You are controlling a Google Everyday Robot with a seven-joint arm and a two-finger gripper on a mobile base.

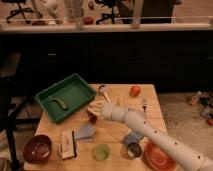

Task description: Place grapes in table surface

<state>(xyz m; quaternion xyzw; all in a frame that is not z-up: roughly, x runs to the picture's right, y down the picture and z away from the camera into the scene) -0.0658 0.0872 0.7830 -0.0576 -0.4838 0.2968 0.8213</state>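
Grapes (93, 117) dark beneath the gripper (95, 110), low over the table surface (115, 142), just beside the green tray (66, 96). Whether the fingers have released the cluster is unclear. Tomato (135, 90) well apart, near the far edge.

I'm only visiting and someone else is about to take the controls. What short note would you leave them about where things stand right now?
Hand: low over the table surface, beside the green tray, at the end of the white arm.
Grapes: a dark reddish lump right under the hand, at the tabletop; whether they are released is unclear.
Done: grapes brought to the table.
Left: confirm they rest there, lift the hand away. The orange-red fruit stays put.
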